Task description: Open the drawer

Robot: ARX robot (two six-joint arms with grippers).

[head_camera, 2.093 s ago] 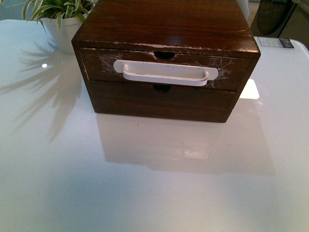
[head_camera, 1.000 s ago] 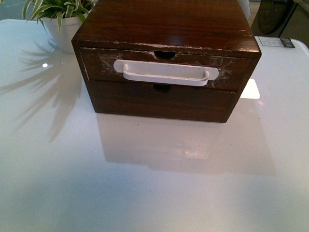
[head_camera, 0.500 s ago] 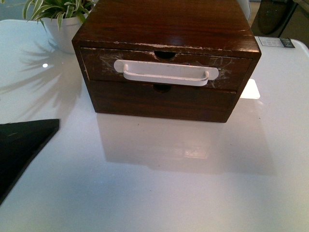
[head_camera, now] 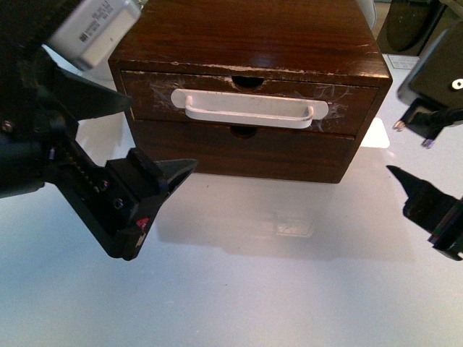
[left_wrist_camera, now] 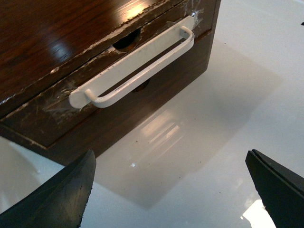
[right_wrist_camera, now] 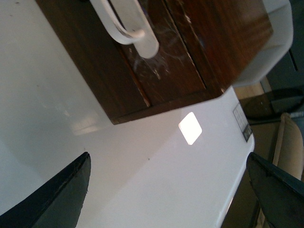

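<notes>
Front view: the drawer (head_camera: 347,108) sat shut in the top slot of the cabinet (head_camera: 246,36), on the table (head_camera: 239,289) ahead of me.
Grippers: my left gripper (head_camera: 163,135) hung spread near the cabinet's left front corner; my right gripper (right_wrist_camera: 167,159) was spread too — both empty.
Risk: I judged the unbraced cabinet might slide toward me instead of the drawer opening — or a fingertip could skid off the bar.
Surfaces: dark glossy wood with chipped edges; smooth rounded white bar handle (head_camera: 249,108) over whitish tape scuffs; a half-round notch above; glassy white table.

Front view looks down from above the worktop (head_camera: 289,289) at the drawer (head_camera: 347,108) front, upper centre of frame. Both wrist views sit low and close, angled obliquely. All three share its white handle (head_camera: 249,108) and worktop.
</notes>
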